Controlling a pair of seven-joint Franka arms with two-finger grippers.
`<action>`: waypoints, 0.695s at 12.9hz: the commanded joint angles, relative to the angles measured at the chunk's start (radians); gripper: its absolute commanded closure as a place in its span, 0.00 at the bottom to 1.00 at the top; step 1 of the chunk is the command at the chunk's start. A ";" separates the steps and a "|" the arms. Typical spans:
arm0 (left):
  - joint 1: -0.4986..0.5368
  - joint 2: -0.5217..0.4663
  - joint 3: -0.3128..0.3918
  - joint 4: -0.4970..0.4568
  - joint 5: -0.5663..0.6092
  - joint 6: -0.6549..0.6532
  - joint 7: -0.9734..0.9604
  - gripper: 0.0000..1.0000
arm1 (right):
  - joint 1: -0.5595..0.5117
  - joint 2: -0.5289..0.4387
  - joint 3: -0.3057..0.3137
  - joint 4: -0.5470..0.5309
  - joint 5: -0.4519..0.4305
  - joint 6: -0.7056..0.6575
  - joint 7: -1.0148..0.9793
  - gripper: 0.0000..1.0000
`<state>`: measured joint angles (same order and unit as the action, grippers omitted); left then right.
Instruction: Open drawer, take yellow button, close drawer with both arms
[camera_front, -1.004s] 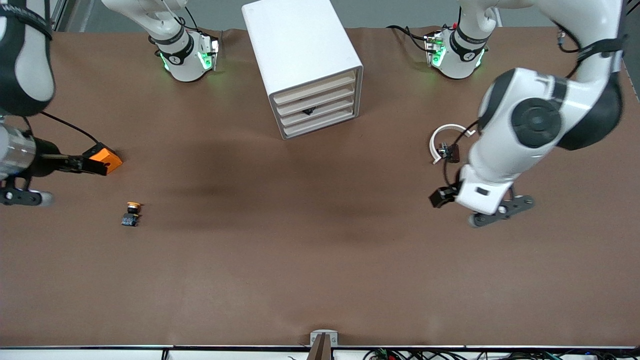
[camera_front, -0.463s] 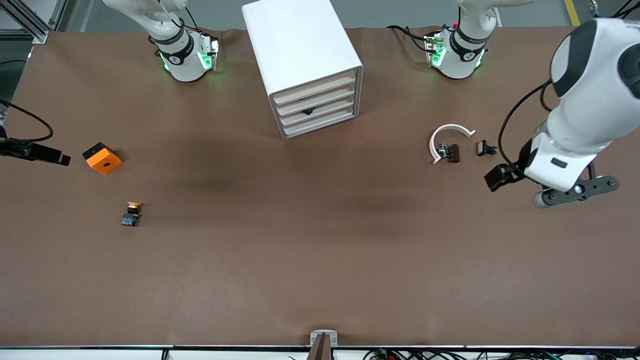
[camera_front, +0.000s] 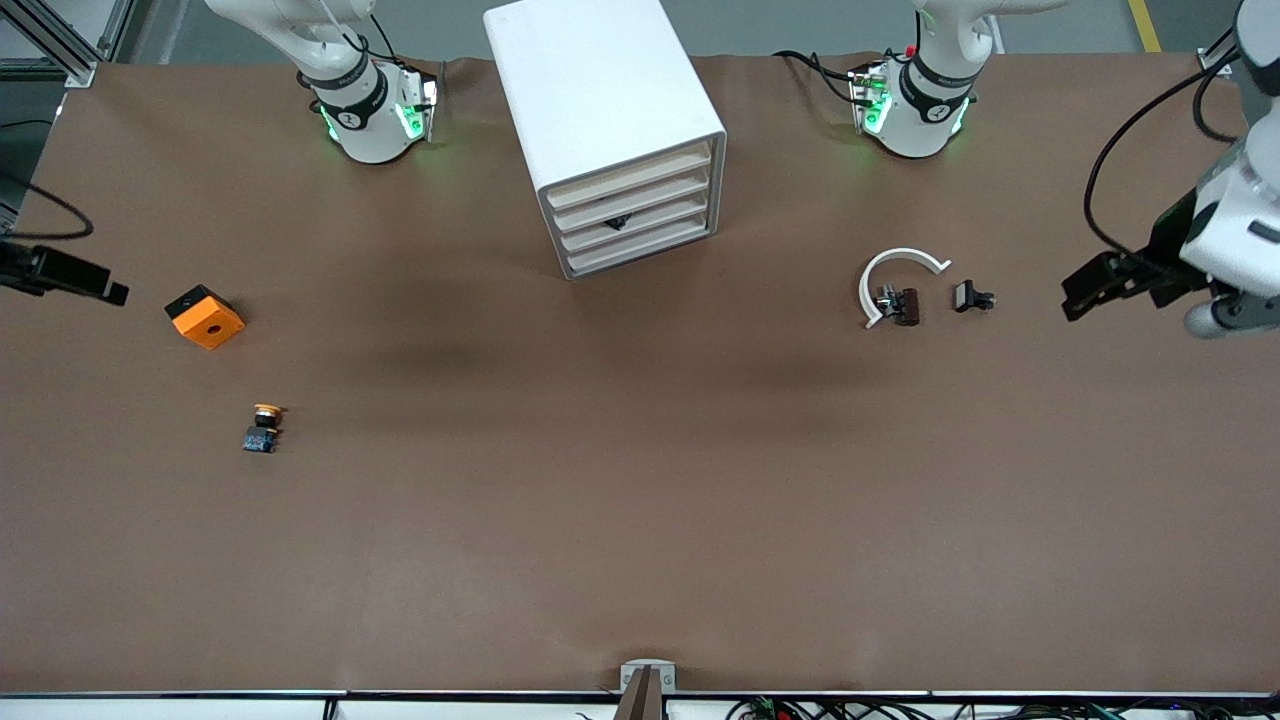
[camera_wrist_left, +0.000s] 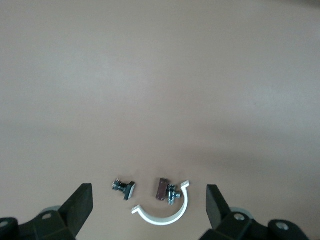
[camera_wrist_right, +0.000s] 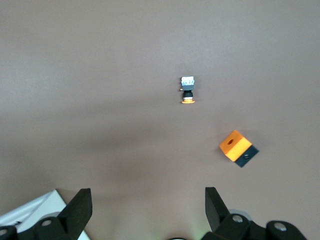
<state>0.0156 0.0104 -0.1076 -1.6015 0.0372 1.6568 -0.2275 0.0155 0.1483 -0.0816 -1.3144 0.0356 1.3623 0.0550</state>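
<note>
Orange-capped, black-and-blue button (camera_front: 264, 427) lies on brown table (camera_front: 640, 500); left gripper (camera_wrist_left: 149, 207) and right gripper (camera_wrist_right: 148, 207) hover spread, empty.

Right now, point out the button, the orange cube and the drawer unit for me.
button (camera_front: 264, 427), front view, on its black and blue body.
orange cube (camera_front: 206, 318), front view, on its top face beside the hole.
drawer unit (camera_front: 590, 80), front view, on its white top.

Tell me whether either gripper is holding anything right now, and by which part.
Nothing is held. The left gripper and the right gripper are both open and empty; the button lies on the table.
</note>
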 joint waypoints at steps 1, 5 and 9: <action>-0.017 -0.090 0.002 -0.074 -0.014 -0.050 0.016 0.00 | 0.040 -0.059 -0.001 -0.009 -0.045 -0.034 0.002 0.00; -0.016 -0.127 0.002 -0.080 -0.039 -0.087 0.034 0.00 | 0.023 -0.088 -0.007 -0.048 -0.034 -0.037 0.002 0.00; -0.013 -0.171 0.003 -0.115 -0.039 -0.109 0.108 0.00 | -0.035 -0.156 0.040 -0.138 -0.034 -0.013 -0.001 0.00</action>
<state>0.0007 -0.1095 -0.1085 -1.6689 0.0137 1.5565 -0.1487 0.0191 0.0654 -0.0858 -1.3724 0.0040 1.3258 0.0583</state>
